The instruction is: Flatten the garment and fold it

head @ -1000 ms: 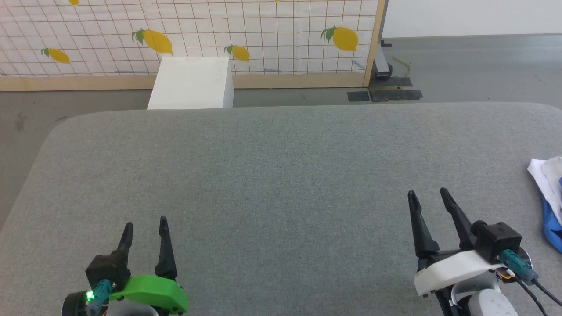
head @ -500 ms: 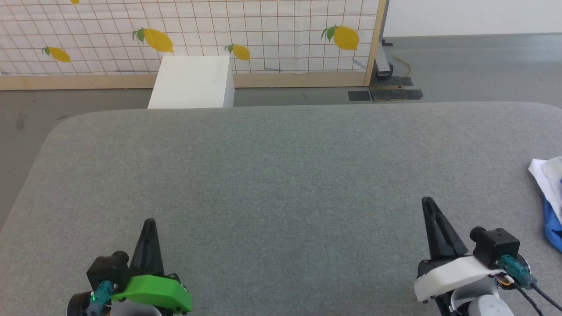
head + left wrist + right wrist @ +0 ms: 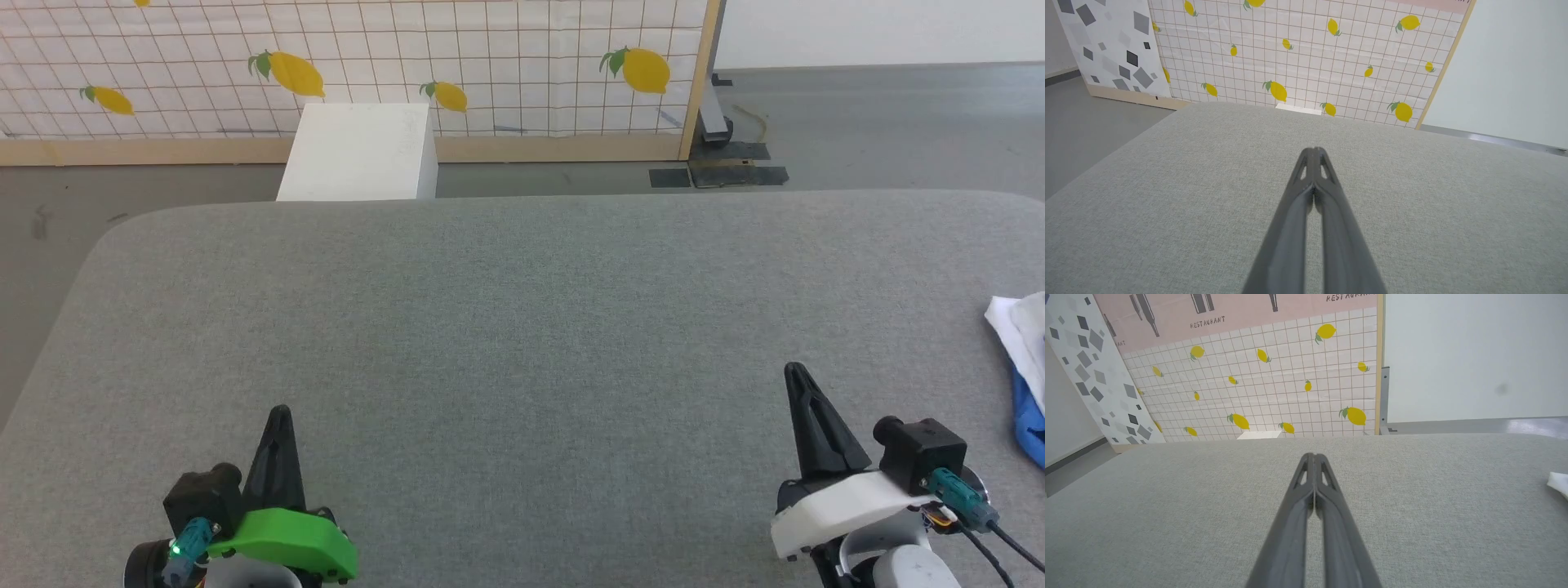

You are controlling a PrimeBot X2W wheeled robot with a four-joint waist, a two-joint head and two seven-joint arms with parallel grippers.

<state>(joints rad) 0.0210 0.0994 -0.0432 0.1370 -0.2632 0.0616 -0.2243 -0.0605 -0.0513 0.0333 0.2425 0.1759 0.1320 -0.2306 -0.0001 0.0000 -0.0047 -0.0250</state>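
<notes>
The grey fabric-covered table takes up most of the head view, its far corners rounded; beyond its far edge stands the panel, white grid printed with yellow lemons and framed in pale wood; grey floor runs off to the right of it. A white box sits on the floor against the panel, just past the table's far edge. Over at the table's right edge lies the garment, a crumpled heap, white cloth on top and bright blue beneath, cut off by the frame; it is well apart from both arms. Down at the near edge, the left gripper, with its green housing, has its two dark fingers pressed together on nothing; the right gripper, in the white housing, is likewise closed and empty, nearer the garment but not touching it; both point up across the bare cloth.
</notes>
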